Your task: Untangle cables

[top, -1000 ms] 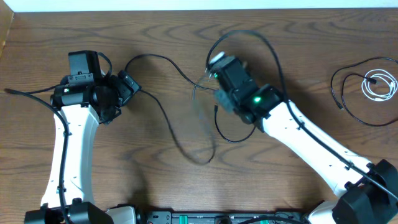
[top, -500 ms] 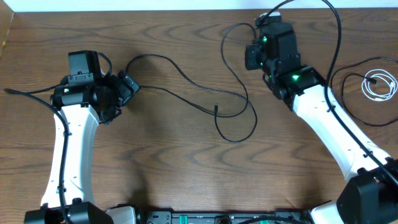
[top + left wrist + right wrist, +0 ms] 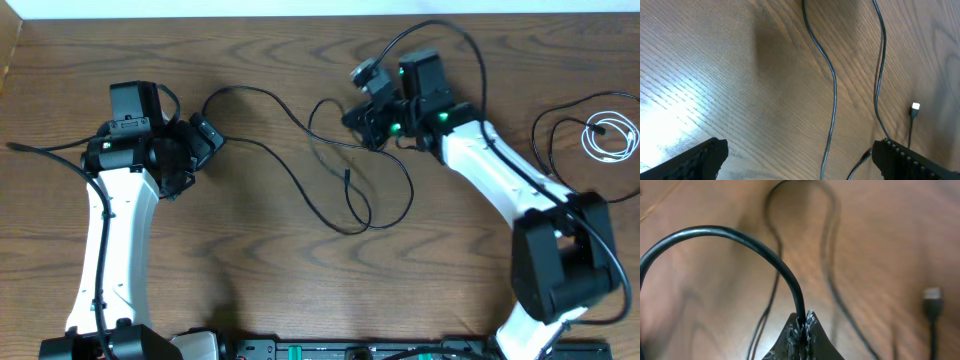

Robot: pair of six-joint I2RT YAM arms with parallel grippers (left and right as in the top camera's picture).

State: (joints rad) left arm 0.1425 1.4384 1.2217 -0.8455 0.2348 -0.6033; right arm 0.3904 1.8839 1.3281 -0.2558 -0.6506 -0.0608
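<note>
Thin black cord (image 3: 740, 236) in loose loops across the middle of the wooden table (image 3: 200, 260), right gripper (image 3: 801, 325) pinched on it, left gripper (image 3: 800, 147) fingers spread apart, white cord (image 3: 598, 131) coiled far right.

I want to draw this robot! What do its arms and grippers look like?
The left arm and right arm are smooth white tubes with chunky black joints and thin black wires. Green lights glow on the right. The left gripper and right gripper are black.

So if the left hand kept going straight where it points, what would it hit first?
Probably the black cord lying on the table, right ahead of the open left hand; depth is unclear.
</note>
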